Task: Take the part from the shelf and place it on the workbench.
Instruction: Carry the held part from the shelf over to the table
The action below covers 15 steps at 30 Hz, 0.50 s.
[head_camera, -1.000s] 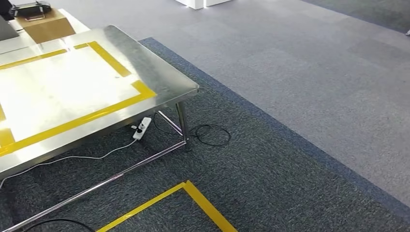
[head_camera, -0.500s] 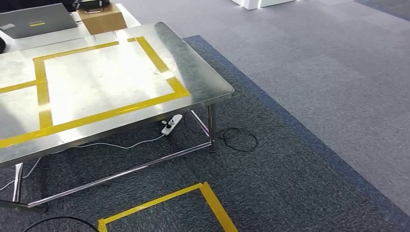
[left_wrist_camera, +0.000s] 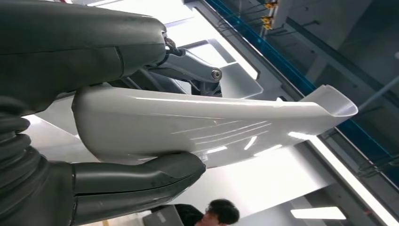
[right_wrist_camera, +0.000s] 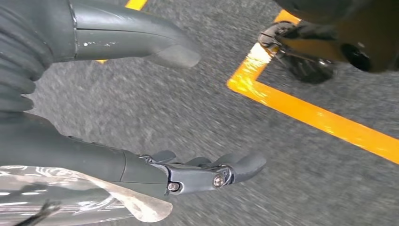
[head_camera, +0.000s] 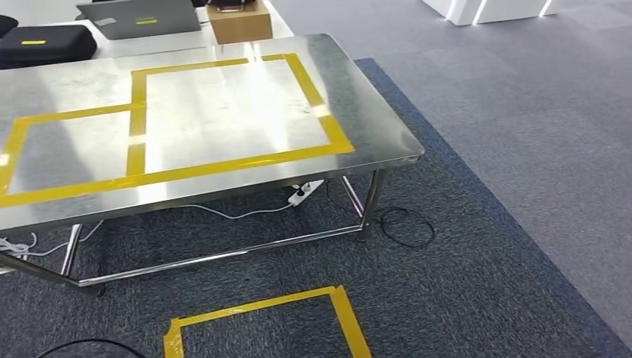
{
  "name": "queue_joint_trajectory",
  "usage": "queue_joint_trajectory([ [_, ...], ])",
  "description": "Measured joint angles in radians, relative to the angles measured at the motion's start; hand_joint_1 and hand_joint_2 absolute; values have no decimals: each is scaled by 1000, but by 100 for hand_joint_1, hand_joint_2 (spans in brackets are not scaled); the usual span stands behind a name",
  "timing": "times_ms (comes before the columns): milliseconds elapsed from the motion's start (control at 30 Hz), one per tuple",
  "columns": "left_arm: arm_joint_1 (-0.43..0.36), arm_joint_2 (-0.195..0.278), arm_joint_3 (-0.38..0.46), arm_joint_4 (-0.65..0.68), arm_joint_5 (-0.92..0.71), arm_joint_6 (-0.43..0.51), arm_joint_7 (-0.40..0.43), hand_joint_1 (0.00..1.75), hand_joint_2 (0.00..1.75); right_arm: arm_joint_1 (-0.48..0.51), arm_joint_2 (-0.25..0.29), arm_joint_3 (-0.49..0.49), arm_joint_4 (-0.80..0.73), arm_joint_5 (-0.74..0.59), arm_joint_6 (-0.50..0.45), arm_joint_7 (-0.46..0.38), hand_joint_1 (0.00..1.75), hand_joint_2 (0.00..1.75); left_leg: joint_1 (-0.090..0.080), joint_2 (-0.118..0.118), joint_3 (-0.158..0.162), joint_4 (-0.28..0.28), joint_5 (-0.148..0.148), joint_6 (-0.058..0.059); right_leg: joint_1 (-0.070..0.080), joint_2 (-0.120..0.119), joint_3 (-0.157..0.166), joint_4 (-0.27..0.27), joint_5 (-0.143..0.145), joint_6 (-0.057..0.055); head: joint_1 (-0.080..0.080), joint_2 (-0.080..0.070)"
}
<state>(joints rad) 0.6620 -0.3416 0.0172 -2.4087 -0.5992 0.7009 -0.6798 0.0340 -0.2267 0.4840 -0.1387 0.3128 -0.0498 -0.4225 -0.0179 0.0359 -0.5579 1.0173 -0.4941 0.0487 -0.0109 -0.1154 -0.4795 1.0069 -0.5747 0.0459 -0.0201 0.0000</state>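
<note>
- Head view: steel workbench (head_camera: pixel 223 112) marked with yellow tape, standing on dark carpet.
- Left wrist view: left hand (left_wrist_camera: pixel 94 117) clamped on white part (left_wrist_camera: pixel 211 127), long axis running out past the fingers.
- Right wrist view: right hand (right_wrist_camera: pixel 155 108) spread, holding nothing.

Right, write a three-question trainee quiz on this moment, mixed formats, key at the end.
1. True or false: the left hand grips the white part.
2. What does the right hand hold? A) a cable B) nothing C) a box
3. Fill in: the steel workbench is marked with ______ tape.

Key: 1 true; 2 B, its fingers are spread above the carpet; 3 yellow.
</note>
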Motion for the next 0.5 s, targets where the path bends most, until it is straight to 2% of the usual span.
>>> queue_joint_trajectory([
  [33, 0, 0, -1, 0, 0, 0, 0, 175, 175, -1, 0, 0, 0, 0, 0, 0, 0, 175, 4, -12, 5, -9, 5, 4, -1, 33, -9, 25, -16, 5, 3, 0],
  [67, 0, 0, -3, 0, 1, 0, 0, 175, 175, 0, 0, 0, 0, 0, 0, 0, 0, 175, 7, -22, 8, -14, 9, 6, -4, 72, -34, 73, -41, 9, 7, 0],
  [100, -1, 0, -4, 0, 1, 0, 0, 175, 175, 2, 0, 0, 0, 0, -1, 0, 0, 175, 8, -35, 8, -15, 9, 9, -5, 99, -70, 136, -69, 12, 9, 0],
  [133, -1, 0, -5, 0, 2, 0, 0, 175, 175, 5, 0, 0, 0, 0, 0, 0, 0, 175, 8, -48, 8, -14, 9, 11, -6, 110, -108, 201, -91, 14, 10, 0],
  [167, -1, 0, -5, 0, 3, 0, 0, 175, 175, 8, 0, 0, 0, 0, 0, 1, 0, 175, 8, -63, 9, -14, 7, 11, -6, 113, -138, 244, -97, 16, 10, 0],
  [200, -1, 0, -5, 0, 3, 0, 0, 175, 175, 10, 0, 0, 0, 0, 0, 1, 0, 175, 8, -77, 10, -14, 6, 11, -7, 114, -152, 253, -83, 17, 10, 0],
  [233, -1, 0, -5, 0, 4, 0, 0, 175, 175, 11, 0, 0, 0, 0, 0, 1, 0, 175, 8, -91, 13, -13, 4, 8, -8, 116, -148, 224, -50, 18, 10, 0],
  [267, -1, 0, -6, 0, 4, 0, 0, 175, 175, 11, 0, 0, 0, 0, 0, 1, 0, 175, 9, -105, 17, -12, 0, 5, -9, 124, -127, 163, -6, 18, 10, 0],
  [300, -1, 0, -6, 0, 4, 0, 0, 175, 175, 10, 0, 0, 0, -1, -1, 1, 0, 175, 8, -116, 20, -9, -3, 0, -12, 146, -102, 102, 26, 18, 10, 0],
  [333, -1, 0, -6, 0, 4, 0, 0, 175, 175, 10, 0, 0, 0, -1, -1, 1, 0, 175, 8, -127, 20, -4, -7, -4, -15, 168, -78, 47, 45, 17, 10, 0],
  [367, -1, 0, -7, 0, 3, 0, 0, 175, 175, 10, 0, 0, 0, -1, -2, 1, 0, 175, 9, -137, 17, 0, -9, -9, -16, 185, -62, 15, 50, 14, 10, 0],
  [400, -1, 0, -7, 0, 2, 0, 0, 175, 175, 10, 0, 0, 0, -1, -1, 1, 0, 175, 9, -148, 13, 2, -9, -14, -16, 194, -54, 6, 43, 9, 10, 0],
  [467, 0, 0, -8, 0, 1, 0, 0, 175, 175, 9, 0, 0, 0, -1, -1, 2, 0, 175, 11, -165, 6, 5, -9, -22, -17, 173, -46, 3, 42, -1, 10, 0],
  [500, 0, 0, -8, 0, 0, 0, 0, 175, 175, 8, 1, 0, 0, -2, -2, 2, 0, 175, 10, -155, 1, 16, -16, -27, -18, 162, -43, 2, 41, -6, 7, 0],
])
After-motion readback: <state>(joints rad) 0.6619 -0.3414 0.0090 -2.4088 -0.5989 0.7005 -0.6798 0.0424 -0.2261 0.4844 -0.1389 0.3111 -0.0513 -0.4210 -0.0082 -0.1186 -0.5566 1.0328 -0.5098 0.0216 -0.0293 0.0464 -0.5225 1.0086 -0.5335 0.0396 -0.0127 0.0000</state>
